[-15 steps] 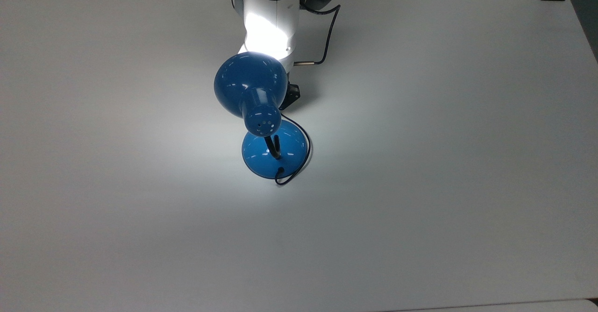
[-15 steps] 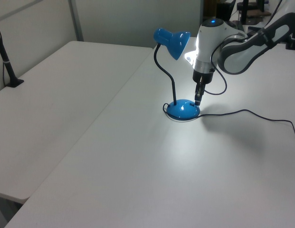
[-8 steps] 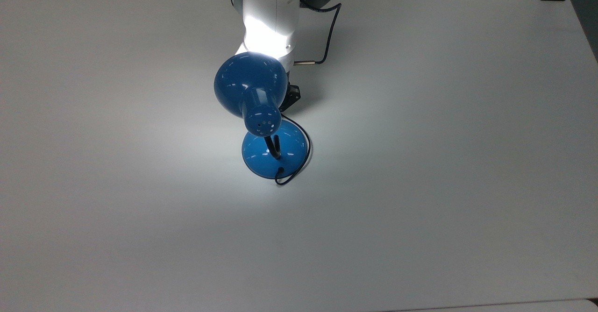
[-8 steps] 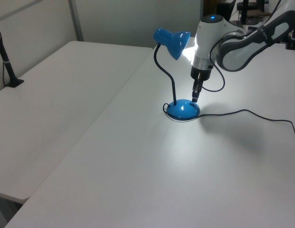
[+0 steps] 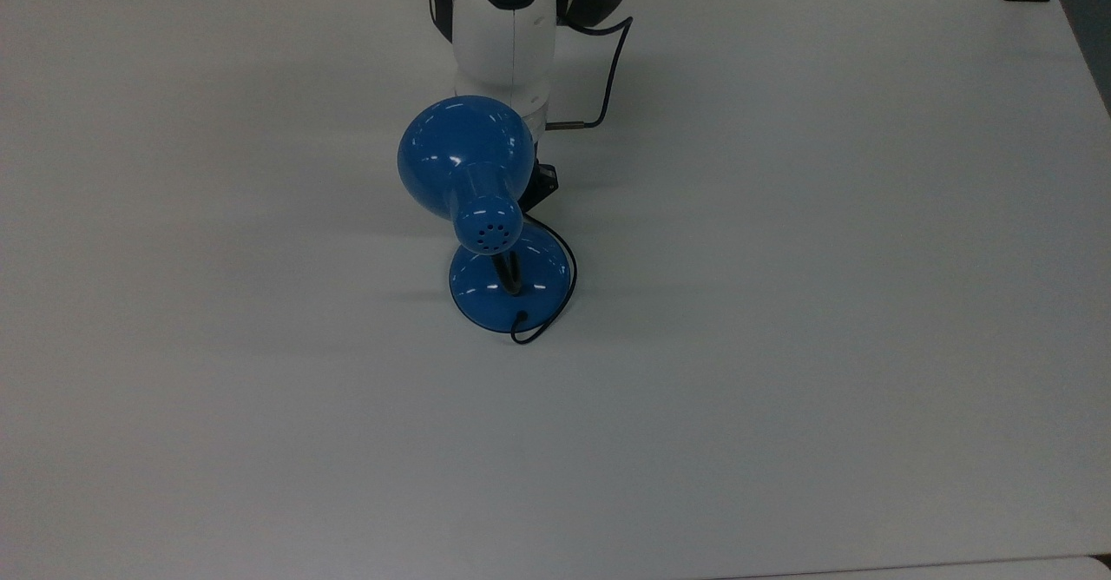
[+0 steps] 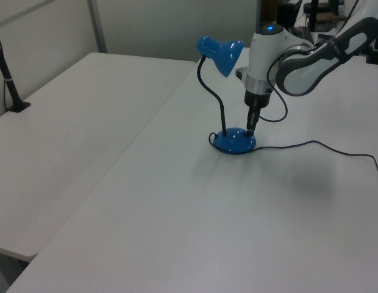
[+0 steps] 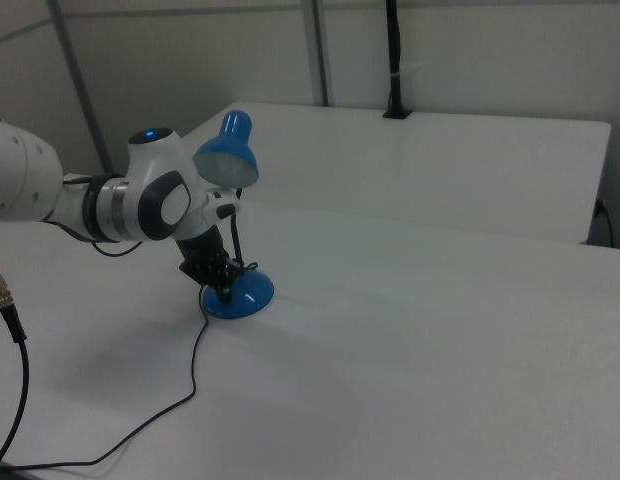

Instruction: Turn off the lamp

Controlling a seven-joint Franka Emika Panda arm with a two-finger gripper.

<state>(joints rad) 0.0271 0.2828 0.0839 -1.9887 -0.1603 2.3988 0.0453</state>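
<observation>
White tabletop (image 5: 825, 302), grey partition wall behind. Gripper (image 6: 251, 126) pointed straight down, tip on or just above the rim of the lamp (image 5: 473, 172) base (image 6: 235, 141), on the left view's right side; the fingers were together. Lamp stood mid-table, shade unlit, no glow on the table. Cord (image 7: 180, 400) trailed off the base across the table. White arm (image 7: 80, 200) reached in behind the shade.

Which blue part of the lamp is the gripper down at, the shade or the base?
The round base: the gripper points down at its edge, on the left view's right. The domed shade sits up high on the neck.
</observation>
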